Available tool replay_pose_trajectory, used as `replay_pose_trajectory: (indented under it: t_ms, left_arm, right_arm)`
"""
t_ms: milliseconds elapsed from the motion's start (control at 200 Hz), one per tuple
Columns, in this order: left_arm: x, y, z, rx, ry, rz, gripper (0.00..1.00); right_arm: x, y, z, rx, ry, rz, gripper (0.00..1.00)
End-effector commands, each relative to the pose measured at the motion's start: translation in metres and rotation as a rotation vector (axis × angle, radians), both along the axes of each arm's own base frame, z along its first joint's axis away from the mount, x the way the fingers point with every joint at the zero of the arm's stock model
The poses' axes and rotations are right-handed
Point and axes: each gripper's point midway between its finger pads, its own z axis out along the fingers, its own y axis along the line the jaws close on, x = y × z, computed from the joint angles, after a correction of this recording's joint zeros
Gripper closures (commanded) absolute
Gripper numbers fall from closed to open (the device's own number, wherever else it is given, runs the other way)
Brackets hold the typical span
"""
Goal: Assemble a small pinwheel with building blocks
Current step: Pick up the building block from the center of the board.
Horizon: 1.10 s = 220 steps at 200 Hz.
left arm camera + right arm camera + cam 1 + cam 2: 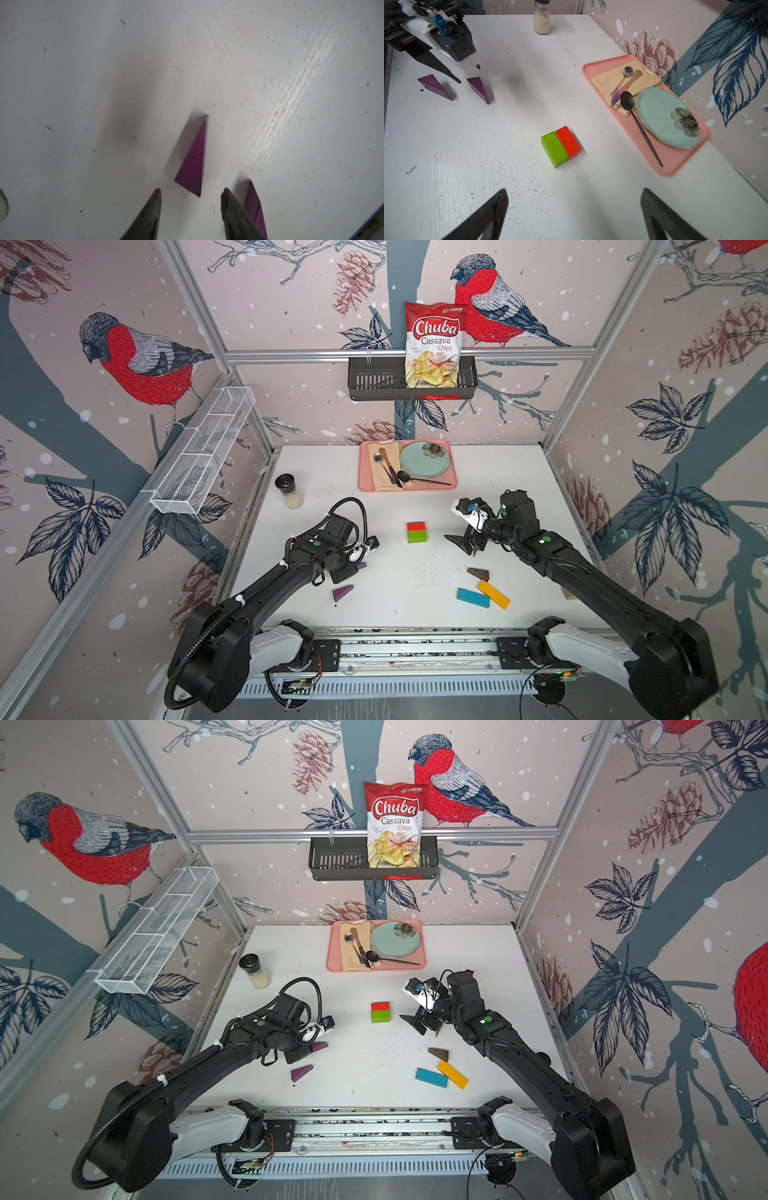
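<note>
Red and green: we see the red block (416, 526) and the green block (417, 536) touching along their long sides. They lie flat on the table (332, 472) near its middle, between the two arms.
Purple pieces: the back purple wedge (193, 162) and the front purple wedge (343, 592) lie apart from each other on the robot's left side. Both are well apart from the red and green pair.
Left arm: the left gripper (468, 74) hangs low at the back purple wedge. We find its fingers (149, 214) parted and gripping nothing, with one tip down between the two wedges.
Right arm: the right gripper (575, 191) has its fingers spread wide and empty. It is near the red and green pair and faces it.
Bars: the blue bar (473, 598) and the yellow bar (493, 594) lie at an angle to each other, with ends just beside one another, toward the front right.
Brown piece: we make out one dark brown wedge (478, 573), near the yellow bar.
Elsewhere: a spice jar (289, 490) stands at the back left. A pink tray (432, 488) carrying a plate (424, 466) sits at the back.
</note>
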Motion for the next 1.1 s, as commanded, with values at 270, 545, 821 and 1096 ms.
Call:
replay_pose_trajectory:
  t_ms: [270, 545, 821, 1096]
  left_arm:
    - [0.002, 0.001, -0.013, 0.016, 0.033, 0.007, 0.52]
    - [0.009, 0.002, -0.023, 0.032, 0.054, 0.038, 0.52]
    - [0.009, -0.001, -0.026, 0.015, 0.073, 0.043, 0.55]
    - [0.005, -0.003, -0.029, -0.001, 0.1, 0.047, 0.59]
  right_arm:
    - [0.004, -0.005, 0.003, 0.005, -0.009, -0.022, 0.01]
    - [0.004, -0.007, 0.001, 0.005, -0.007, -0.028, 0.01]
    - [0.004, -0.01, 0.0, 0.005, -0.004, -0.036, 0.01]
    - [0.005, -0.013, -0.001, -0.001, -0.003, -0.041, 0.01]
